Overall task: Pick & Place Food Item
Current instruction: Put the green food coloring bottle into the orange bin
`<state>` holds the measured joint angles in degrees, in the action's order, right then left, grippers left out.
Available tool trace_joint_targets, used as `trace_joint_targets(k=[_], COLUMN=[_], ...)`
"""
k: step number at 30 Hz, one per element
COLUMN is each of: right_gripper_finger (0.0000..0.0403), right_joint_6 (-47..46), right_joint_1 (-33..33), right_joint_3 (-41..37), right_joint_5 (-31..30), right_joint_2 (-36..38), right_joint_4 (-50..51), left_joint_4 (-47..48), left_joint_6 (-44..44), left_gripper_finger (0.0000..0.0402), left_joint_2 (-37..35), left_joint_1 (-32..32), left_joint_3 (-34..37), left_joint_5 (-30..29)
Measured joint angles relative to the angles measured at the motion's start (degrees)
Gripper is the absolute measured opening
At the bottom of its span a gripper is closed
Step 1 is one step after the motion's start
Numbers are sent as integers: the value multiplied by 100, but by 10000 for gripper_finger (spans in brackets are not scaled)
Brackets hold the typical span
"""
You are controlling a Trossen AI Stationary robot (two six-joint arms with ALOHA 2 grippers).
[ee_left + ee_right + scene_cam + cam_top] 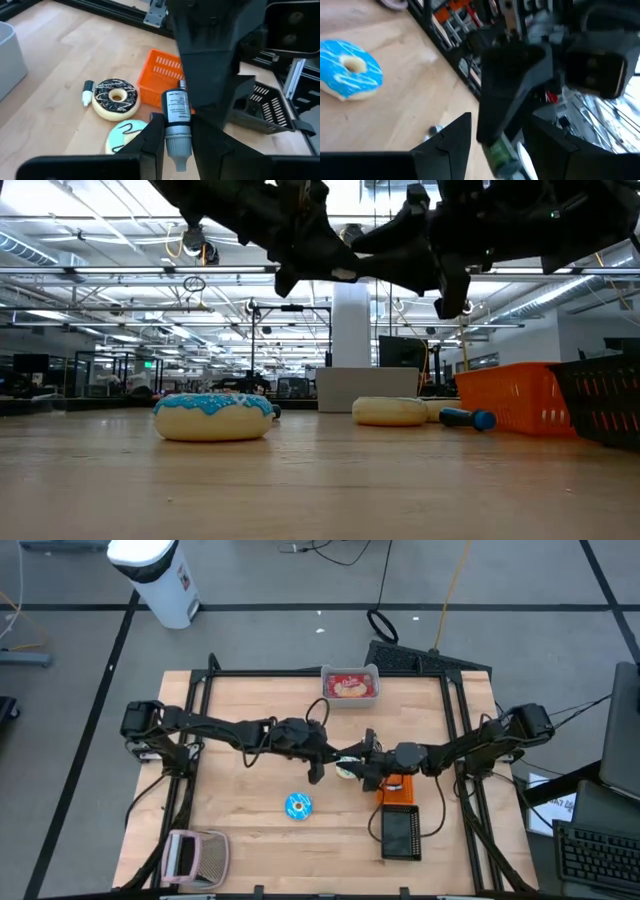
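Bottle (177,107), small with a grey cap, is what I take for the food item here, and it is up in the air over the middle of the table (240,830), not set down anywhere yet. My left gripper (177,131) is clamped on it, a finger on each side of the body just above the cap. My right gripper (498,125) has its fingers spread either side of the same bottle, nose to nose with the left one; whether they press on it I cannot tell. So I judge the pick done and a hand-over under way, with the whole placing left: release by the left, carry, and drop, most likely into the orange basket (397,790) just beside the right gripper or the black basket (401,834) next to it. Below the grippers lie a chocolate donut (116,96), a pale donut (124,139) and a small marker (88,93); a blue donut (298,806) sits apart, nearer the front edge. A tray (350,685) with something red waits at the far edge. Nothing blocks the baskets, but the two grippers are crowded tight, so a careless release could drop the bottle onto the donuts
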<state>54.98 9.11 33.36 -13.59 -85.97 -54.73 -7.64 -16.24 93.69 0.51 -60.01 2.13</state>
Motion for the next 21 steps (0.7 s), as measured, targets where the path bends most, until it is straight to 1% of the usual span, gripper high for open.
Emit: trace_joint_targets(k=[4, 10, 13, 17, 21], right_gripper_finger=[164, 161, 154, 135, 102], right_joint_6=[-12, -20, -24, -22, -24], right_joint_1=[4, 2, 2, 2, 2], right_joint_3=[-2, 0, 0, -1, -2], right_joint_5=[29, 16, 14, 11, 13], right_joint_2=[1, -1, -1, -1, -1], right_joint_4=[84, 185, 187, 187, 183], left_joint_4=[-104, -225, -206, -194, -171], left_joint_6=[-84, -243, -352, -381, -379], left_gripper_finger=[76, 76, 76, 76, 76], left_joint_2=[0, -1, 0, 0, 0], left_joint_1=[-2, -8, -4, -2, 7], left_joint_3=[0, 2, 2, 2, 2], left_joint_5=[165, 797, 863, 859, 863])
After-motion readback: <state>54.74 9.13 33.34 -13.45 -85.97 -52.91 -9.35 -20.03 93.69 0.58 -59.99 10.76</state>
